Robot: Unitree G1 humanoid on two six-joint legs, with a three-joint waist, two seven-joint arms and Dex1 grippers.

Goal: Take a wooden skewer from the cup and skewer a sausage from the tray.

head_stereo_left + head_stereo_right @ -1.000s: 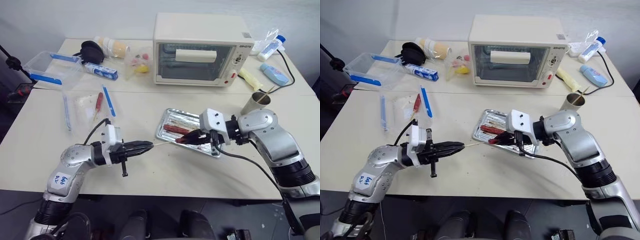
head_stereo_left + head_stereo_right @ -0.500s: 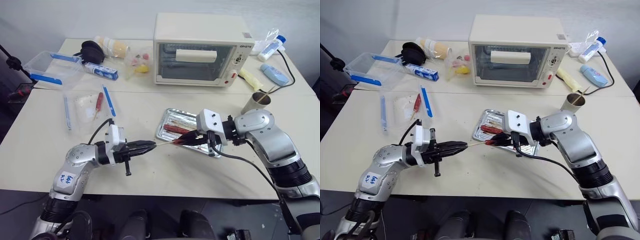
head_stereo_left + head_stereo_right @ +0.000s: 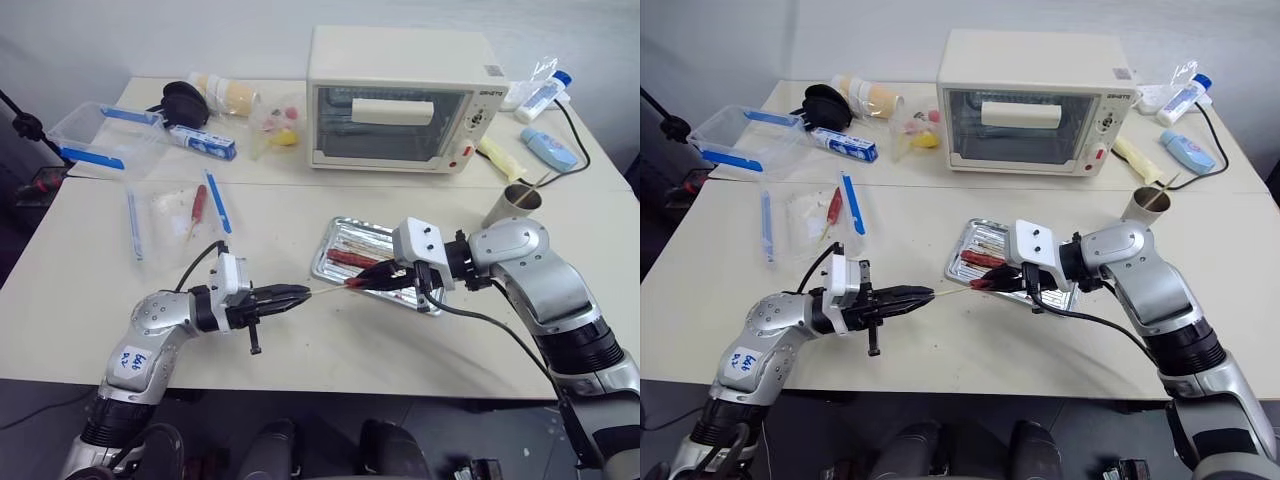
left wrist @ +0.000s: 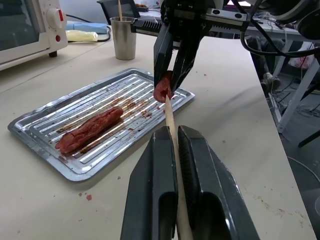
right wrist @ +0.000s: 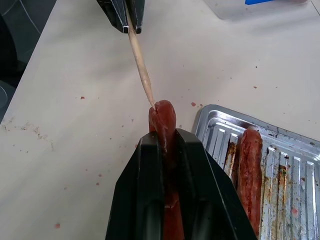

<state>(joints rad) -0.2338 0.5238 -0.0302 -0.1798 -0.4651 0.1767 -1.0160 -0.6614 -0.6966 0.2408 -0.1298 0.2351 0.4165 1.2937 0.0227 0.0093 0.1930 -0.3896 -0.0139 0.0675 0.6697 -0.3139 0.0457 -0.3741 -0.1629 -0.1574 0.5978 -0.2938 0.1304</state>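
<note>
From the head camera I see my left tool [image 3: 297, 294] clamped on the wooden skewer [image 3: 325, 291], its tip meeting the sausage [image 3: 372, 281] gripped by my right tool [image 3: 368, 280] just above the tray [image 3: 330, 243] edge; the cup [image 3: 512, 206] stands well apart.

Left wrist: skewer tip touches the sausage end; a second sausage [image 4: 90, 129] lies in the tray.

Right wrist: piercing looks barely begun. Next I'd push straight along the sausage's axis.
</note>
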